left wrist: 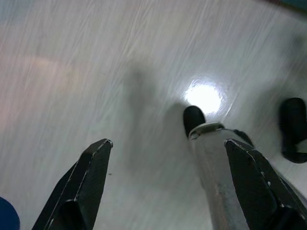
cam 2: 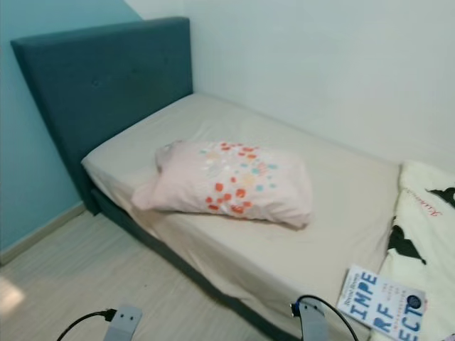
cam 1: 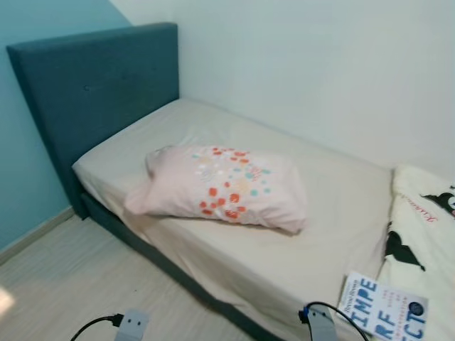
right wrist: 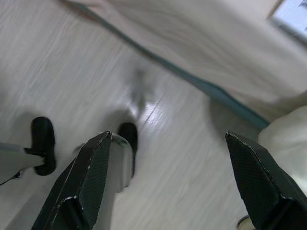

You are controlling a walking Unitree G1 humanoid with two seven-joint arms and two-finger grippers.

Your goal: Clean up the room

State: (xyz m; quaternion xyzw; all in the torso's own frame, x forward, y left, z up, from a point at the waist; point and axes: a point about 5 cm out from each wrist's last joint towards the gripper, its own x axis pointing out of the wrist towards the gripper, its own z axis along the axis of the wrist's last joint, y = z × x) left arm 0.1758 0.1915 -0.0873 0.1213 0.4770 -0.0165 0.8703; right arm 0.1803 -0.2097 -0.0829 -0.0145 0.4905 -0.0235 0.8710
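Note:
A pale pink pillow [cam 1: 224,186] with red and teal dots lies across the middle of the cream-sheeted bed [cam 1: 213,128]. A white book [cam 1: 382,305] with big blue letters rests on the bed's near right edge. Beside it a cream blanket [cam 1: 426,234] with black cartoon shapes lies spread out flat. My left gripper [left wrist: 168,187] hangs open over the pale wood floor. My right gripper [right wrist: 172,182] also hangs open above the floor, near the bed's lower edge [right wrist: 192,79]. Both arms' wrists [cam 1: 131,325] [cam 1: 321,323] show at the bottom of the head view.
A teal padded headboard [cam 1: 92,92] stands at the bed's far left end, against a light blue wall. A white wall runs behind the bed. Pale wood floor [cam 1: 64,284] lies in front of the bed. My own black feet [right wrist: 43,143] show on the floor.

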